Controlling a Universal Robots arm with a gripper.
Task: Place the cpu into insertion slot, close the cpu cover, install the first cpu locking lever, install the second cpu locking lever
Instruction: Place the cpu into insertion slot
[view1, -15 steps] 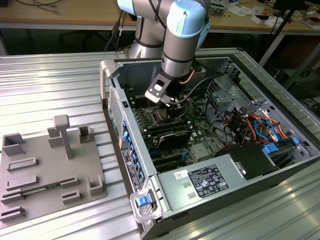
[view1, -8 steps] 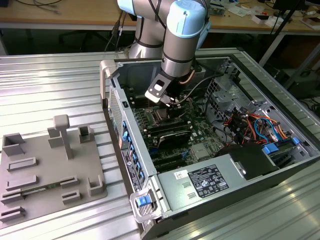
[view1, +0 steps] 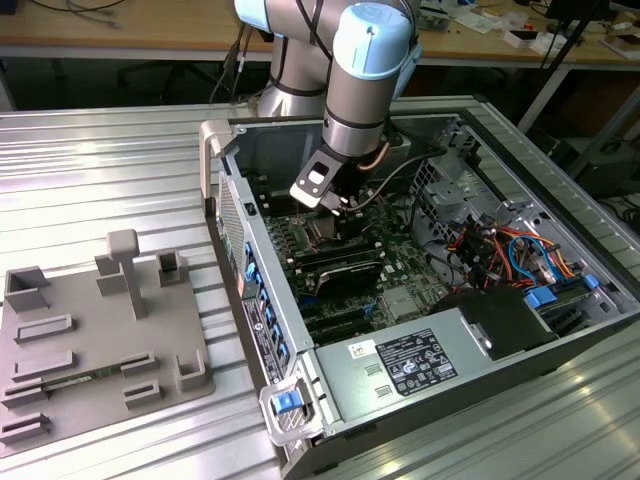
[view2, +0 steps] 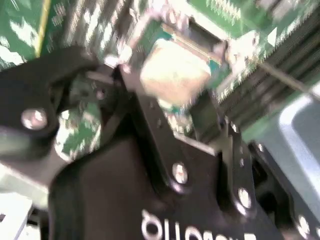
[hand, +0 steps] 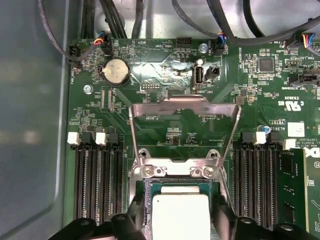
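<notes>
Pinching the cpu (hand: 180, 212), the end effector (hand: 177, 225) sits over the insertion slot (hand: 141, 197), cpu cover (hand: 182, 106) raised.

case (view1: 262, 300): on table (view1: 100, 170), tray (view1: 70, 360) beside it at the exterior view's left
my claw (view1: 338, 208): inside case, over board (hand: 150, 50)
cpu (hand: 180, 216): right under my claw, within slot (hand: 147, 204) outline; seated or not, can't tell
cover (hand: 182, 106): tilted up, hinged at slot edge, just beyond cpu
memory slots (hand: 95, 175): flanking slot both sides
battery (hand: 115, 71): on board past cover
</notes>
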